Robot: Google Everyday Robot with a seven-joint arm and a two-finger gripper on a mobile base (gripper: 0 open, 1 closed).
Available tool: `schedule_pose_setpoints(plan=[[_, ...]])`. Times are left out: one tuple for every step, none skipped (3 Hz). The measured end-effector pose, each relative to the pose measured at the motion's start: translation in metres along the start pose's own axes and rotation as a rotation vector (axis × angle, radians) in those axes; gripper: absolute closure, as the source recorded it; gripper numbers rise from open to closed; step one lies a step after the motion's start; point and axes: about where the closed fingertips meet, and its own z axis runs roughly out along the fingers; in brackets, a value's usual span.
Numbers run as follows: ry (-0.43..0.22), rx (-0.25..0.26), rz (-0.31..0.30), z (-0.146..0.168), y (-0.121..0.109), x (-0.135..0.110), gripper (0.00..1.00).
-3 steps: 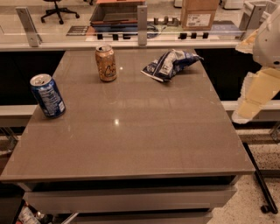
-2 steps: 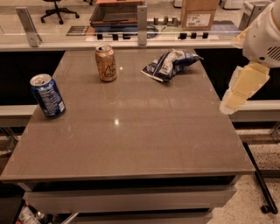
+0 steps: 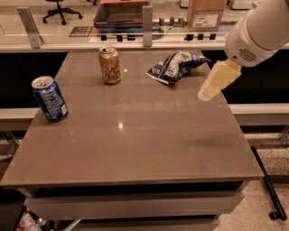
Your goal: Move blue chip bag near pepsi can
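Note:
The blue chip bag (image 3: 175, 66), wrinkly navy foil with white patches, lies at the far right of the brown table (image 3: 135, 135). The pepsi can (image 3: 49, 98), blue with a silver top, stands upright near the table's left edge. My gripper (image 3: 205, 94), with pale yellow fingers, hangs from the white arm (image 3: 257, 31) above the table's right side, a little right of and nearer than the bag, touching nothing.
A tan-orange can (image 3: 109, 66) stands upright at the far middle of the table, left of the bag. A glass-edged counter (image 3: 135, 38) with a cardboard box (image 3: 206, 13) and a tray runs behind the table. A dark floor drop lies to the right.
The arm and gripper have swung leftward from beyond the right edge to above the table, closer to the chip bag. Bag and cans have not moved.

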Motion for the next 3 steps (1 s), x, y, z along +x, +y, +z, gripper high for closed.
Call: schedule_pose_setpoints(plan=[[-0.044, 0.062, 0.087, 0.028, -0.020, -0.014, 0.00], [-0.071, 0.093, 0.153, 0.056, -0.040, -0.025, 0.00], [-0.070, 0.094, 0.211, 0.084, -0.057, -0.030, 0.00]])
